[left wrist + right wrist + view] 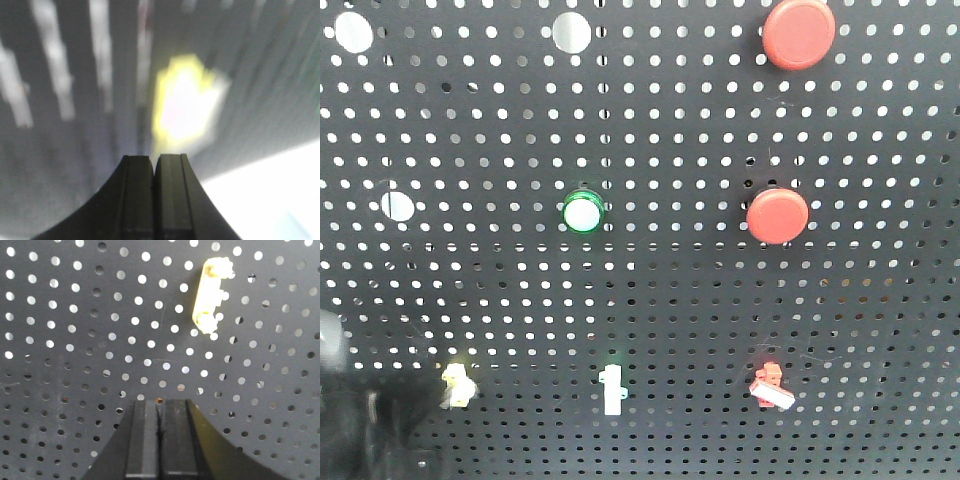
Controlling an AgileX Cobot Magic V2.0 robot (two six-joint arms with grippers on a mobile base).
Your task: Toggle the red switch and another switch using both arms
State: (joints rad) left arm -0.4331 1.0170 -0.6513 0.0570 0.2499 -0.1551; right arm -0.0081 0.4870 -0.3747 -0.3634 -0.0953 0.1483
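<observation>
Left tool point(154, 159) closed tight; yellow switch point(187, 102) ahead blurred, outline unreadable.

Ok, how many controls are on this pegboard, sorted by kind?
Round red push buttons: 2
Green-ringed round button: 1
Small toggles: 3, namely red toggle, yellow toggle, white toggle
Total: 6

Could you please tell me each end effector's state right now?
Left black end effector: closed, holding nothing.
Right black end effector: closed, holding nothing.
</observation>
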